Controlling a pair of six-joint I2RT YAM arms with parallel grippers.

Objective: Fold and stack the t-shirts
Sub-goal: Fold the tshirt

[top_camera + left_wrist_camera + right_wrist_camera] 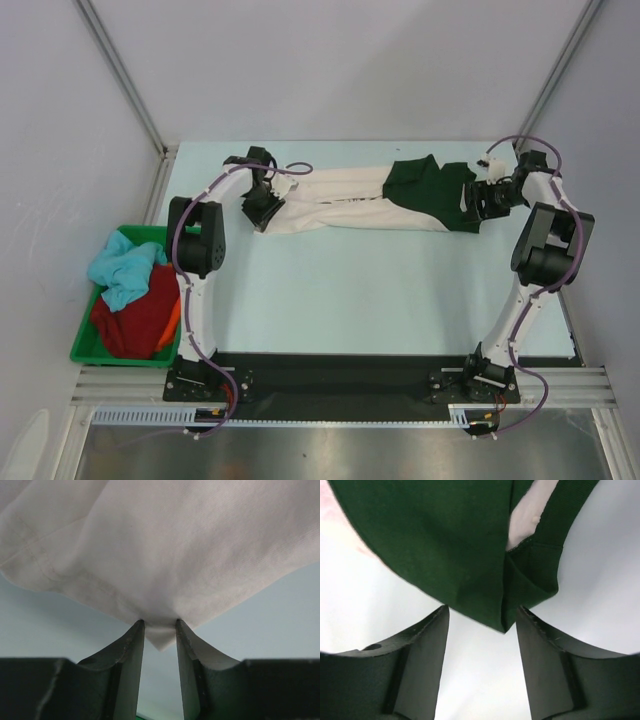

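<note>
Table [330, 300]: one cream and green shirt [425, 190]

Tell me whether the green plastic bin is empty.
Not empty: the green plastic bin holds crumpled light blue cloth, dark red cloth and an orange sliver.

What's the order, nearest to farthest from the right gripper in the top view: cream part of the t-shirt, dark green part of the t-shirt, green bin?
1. dark green part of the t-shirt, back right, at the right gripper.
2. cream part of the t-shirt, back centre-left.
3. green bin, near left edge.
</note>
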